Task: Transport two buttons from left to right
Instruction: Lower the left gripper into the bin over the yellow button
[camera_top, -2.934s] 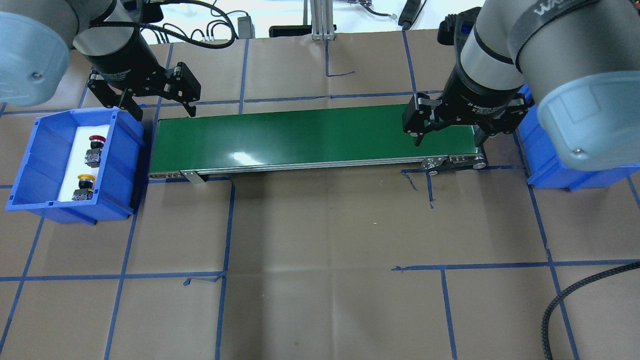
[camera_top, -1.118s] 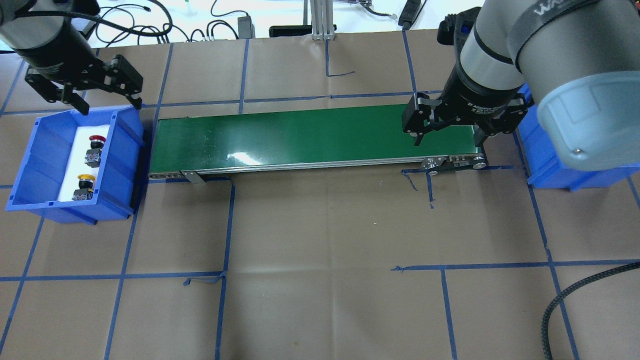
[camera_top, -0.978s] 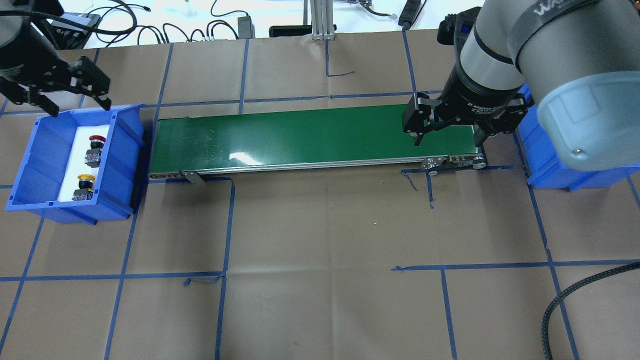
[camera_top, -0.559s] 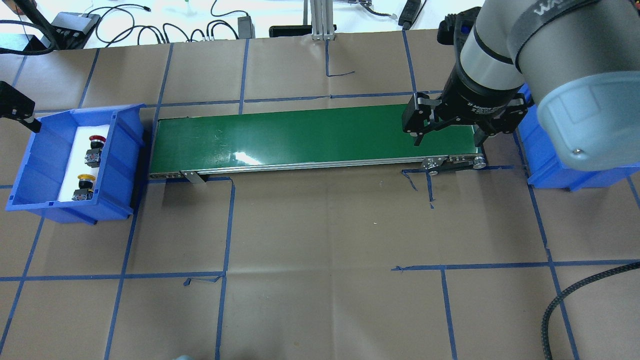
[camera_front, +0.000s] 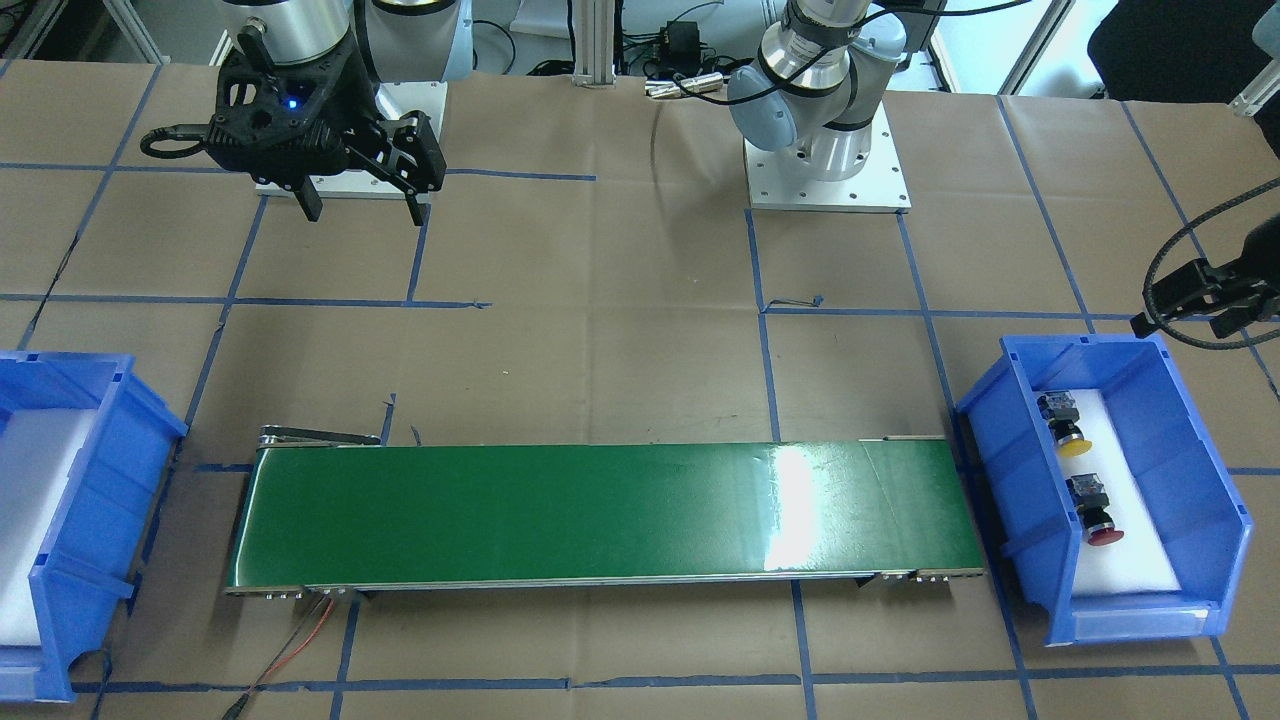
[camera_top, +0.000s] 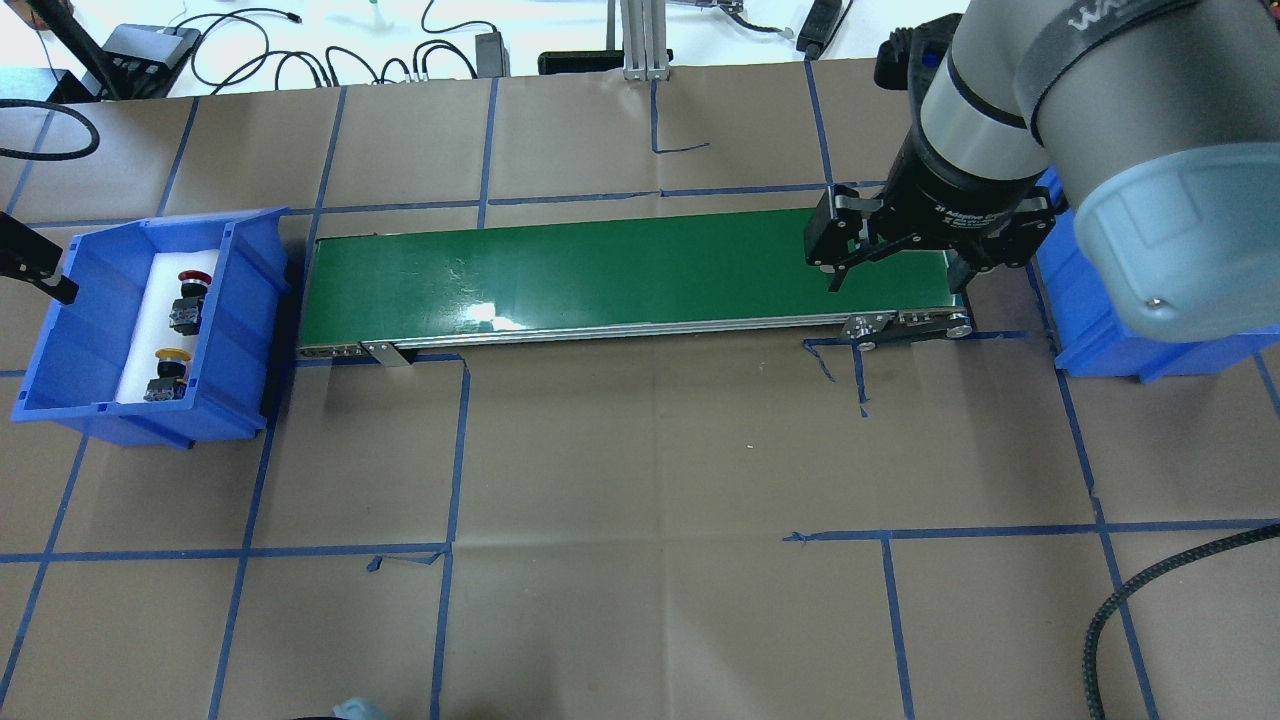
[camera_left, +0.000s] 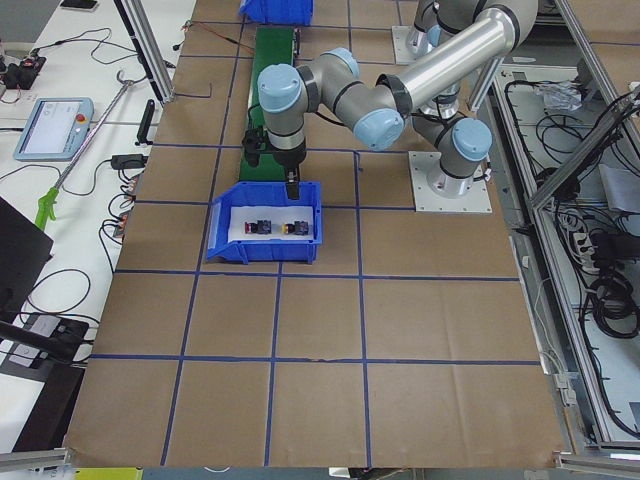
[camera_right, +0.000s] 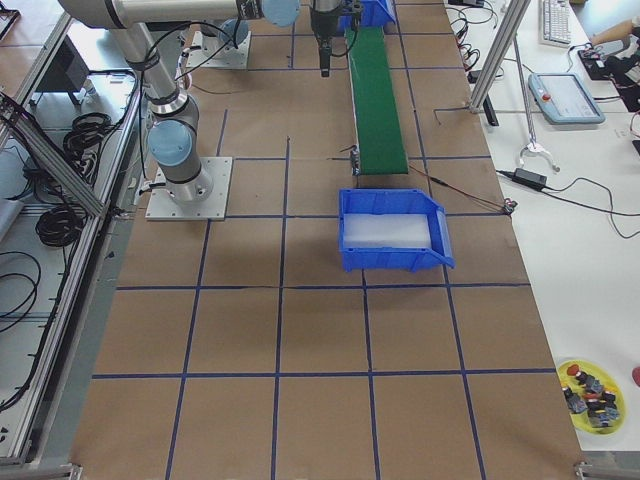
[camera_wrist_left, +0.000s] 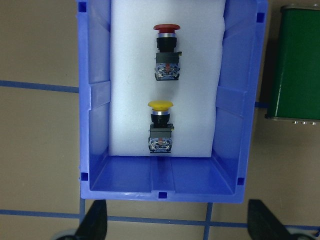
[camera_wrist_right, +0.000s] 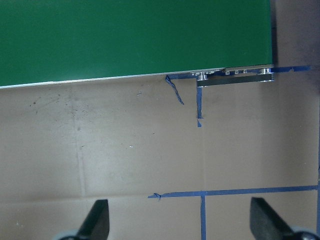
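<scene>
Two buttons lie in view: the red button (camera_wrist_left: 166, 52) and the yellow button (camera_wrist_left: 161, 127), both on their sides on the white pad inside the left bin (camera_wrist_left: 95, 100). They lie in line and well apart, the red one farther from the robot. There are two blue bins. The right bin (camera_top: 1100, 340) sits at the far right of the table, and its pad shows nothing on it in the right side view. One green conveyor belt (camera_top: 620, 270) runs between the bins.

There are two grippers. The left gripper (camera_wrist_left: 180, 222) hangs high over the left bin, its wrist camera looking straight down on both buttons. Its fingers are spread wide with nothing between them. The right gripper (camera_top: 895, 280) hovers over the bare table beside the right end of the belt, fingers likewise apart and holding nothing.

Nearly three seconds ago the left gripper hung at the left end of the belt, on its far side. Since then it has swung left, past the bin's far corner, until only one finger shows at the left edge of the overhead view. The right gripper has kept its place beside the belt, and both buttons lie where they lay before
</scene>
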